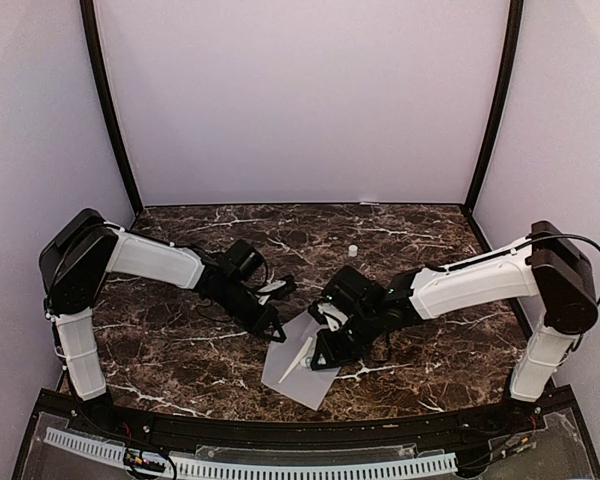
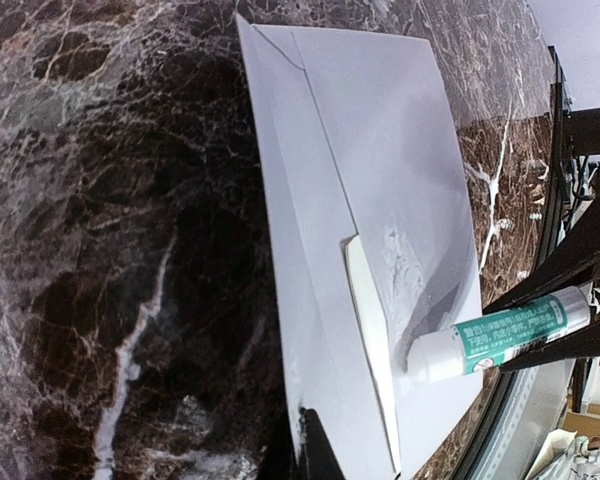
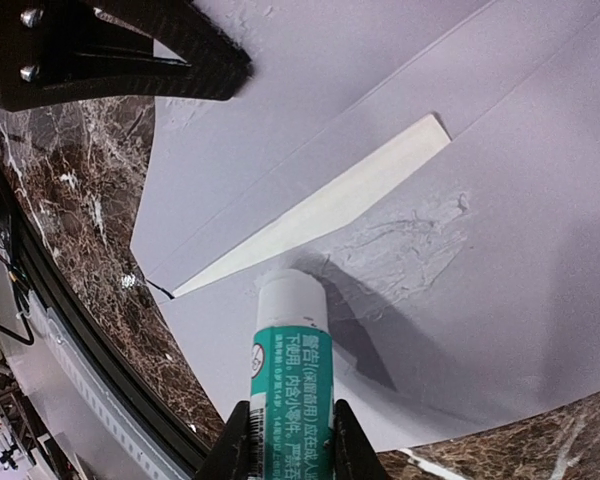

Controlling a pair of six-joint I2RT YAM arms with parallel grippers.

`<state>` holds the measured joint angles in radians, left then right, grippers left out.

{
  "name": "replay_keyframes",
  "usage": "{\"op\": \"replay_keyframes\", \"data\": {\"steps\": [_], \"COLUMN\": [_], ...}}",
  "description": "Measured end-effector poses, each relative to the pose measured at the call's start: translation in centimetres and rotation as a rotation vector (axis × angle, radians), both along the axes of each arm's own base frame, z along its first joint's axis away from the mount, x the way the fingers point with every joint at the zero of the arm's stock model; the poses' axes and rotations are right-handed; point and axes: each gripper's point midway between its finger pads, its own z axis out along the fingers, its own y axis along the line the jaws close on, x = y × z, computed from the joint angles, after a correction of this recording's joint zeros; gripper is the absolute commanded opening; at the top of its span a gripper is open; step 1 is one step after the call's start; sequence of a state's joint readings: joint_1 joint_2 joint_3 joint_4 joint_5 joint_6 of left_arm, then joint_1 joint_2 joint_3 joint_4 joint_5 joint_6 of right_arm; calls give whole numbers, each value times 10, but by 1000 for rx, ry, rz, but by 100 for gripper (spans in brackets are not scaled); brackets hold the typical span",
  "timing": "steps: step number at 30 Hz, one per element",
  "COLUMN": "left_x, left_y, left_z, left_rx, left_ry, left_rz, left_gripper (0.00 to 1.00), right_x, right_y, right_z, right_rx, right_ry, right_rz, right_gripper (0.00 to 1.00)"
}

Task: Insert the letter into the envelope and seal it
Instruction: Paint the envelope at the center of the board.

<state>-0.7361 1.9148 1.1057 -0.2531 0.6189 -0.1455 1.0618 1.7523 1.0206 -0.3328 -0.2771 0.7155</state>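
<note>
The envelope point(image 1: 298, 382) lies on the table point(image 1: 180, 350), with the letter point(image 1: 303, 357) in it and one edge poking out of its mouth. The left gripper point(image 1: 273, 328) sits on the envelope's far left corner. The glue stick point(image 3: 291, 370), between the right gripper's point(image 3: 287, 422) fingers, has its tip on the envelope just beside the letter, and a small cap point(image 1: 351, 250) stands well behind the envelope.
</note>
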Motion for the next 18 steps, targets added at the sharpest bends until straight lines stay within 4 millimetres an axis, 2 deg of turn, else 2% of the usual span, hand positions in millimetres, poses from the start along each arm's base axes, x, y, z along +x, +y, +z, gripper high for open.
{"op": "replay_keyframes", "data": {"steps": [18], "left_x": [10], "left_y": [-1], "left_z": [2], "left_rx": [5], "left_ry": [-37], "left_rz": [13], "left_gripper": [0], "right_x": [33], "right_y": [-13], "right_z": [-1], "right_rx": [-12], "right_ry": [-34], "right_rz": [-47], "right_gripper": [0]}}
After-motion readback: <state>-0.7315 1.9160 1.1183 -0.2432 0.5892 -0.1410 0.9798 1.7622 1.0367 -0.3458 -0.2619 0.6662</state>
